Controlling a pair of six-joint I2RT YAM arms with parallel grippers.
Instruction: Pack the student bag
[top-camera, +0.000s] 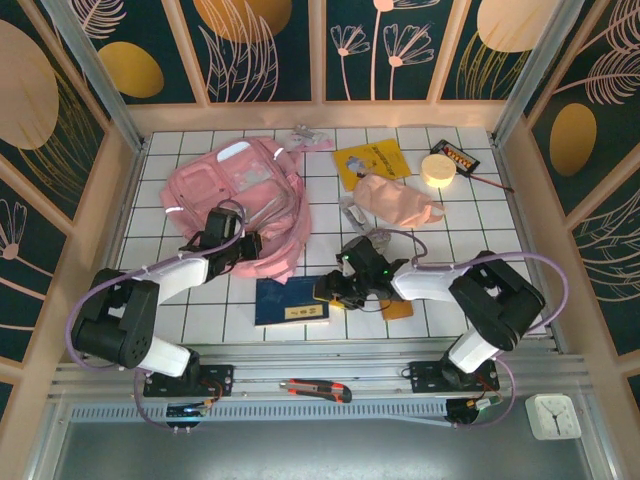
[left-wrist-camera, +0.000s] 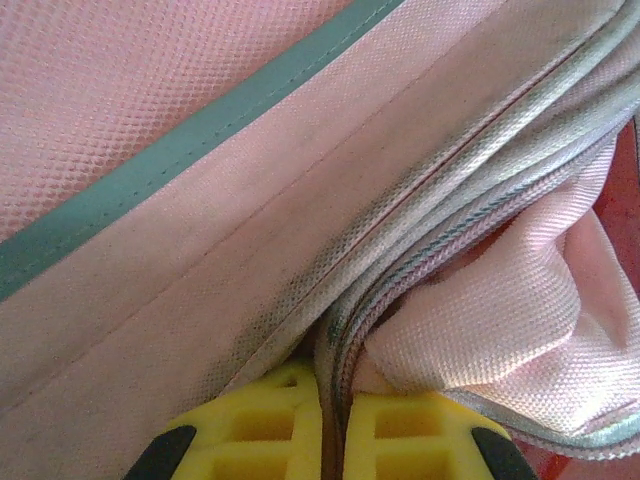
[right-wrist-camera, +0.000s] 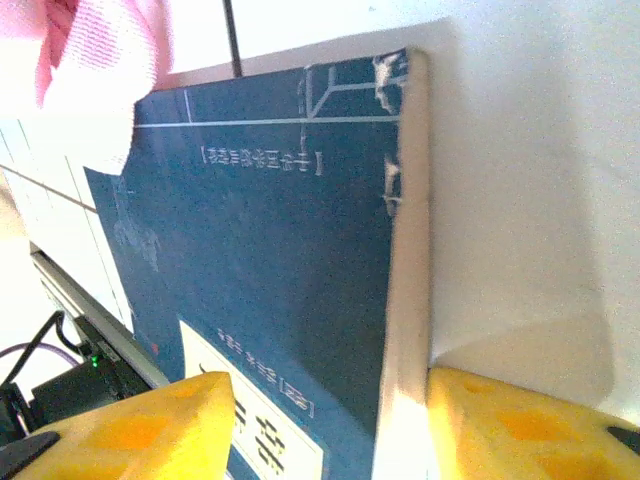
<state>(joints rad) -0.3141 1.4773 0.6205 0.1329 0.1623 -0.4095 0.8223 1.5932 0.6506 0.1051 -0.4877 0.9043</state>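
Note:
The student bag (top-camera: 235, 195), a large pink backpack, lies crumpled at the back left of the tiled table. My left gripper (top-camera: 250, 245) is at its near right edge, shut on a fold of the bag's grey-trimmed hem (left-wrist-camera: 400, 260), which runs between the yellow fingers (left-wrist-camera: 270, 430). A dark blue book (top-camera: 290, 300) lies near the front centre. My right gripper (top-camera: 332, 290) is at the book's right edge. It stands open astride that edge (right-wrist-camera: 405, 300), one finger (right-wrist-camera: 130, 430) over the cover and the other (right-wrist-camera: 520, 420) beside the page block.
A small pale-pink pouch (top-camera: 400, 200), a yellow booklet (top-camera: 372, 160), a roll of tape (top-camera: 437, 168) and a black device (top-camera: 458, 157) lie at the back right. An orange item (top-camera: 398, 308) lies under the right arm. A utility knife (top-camera: 315, 390) rests on the front rail.

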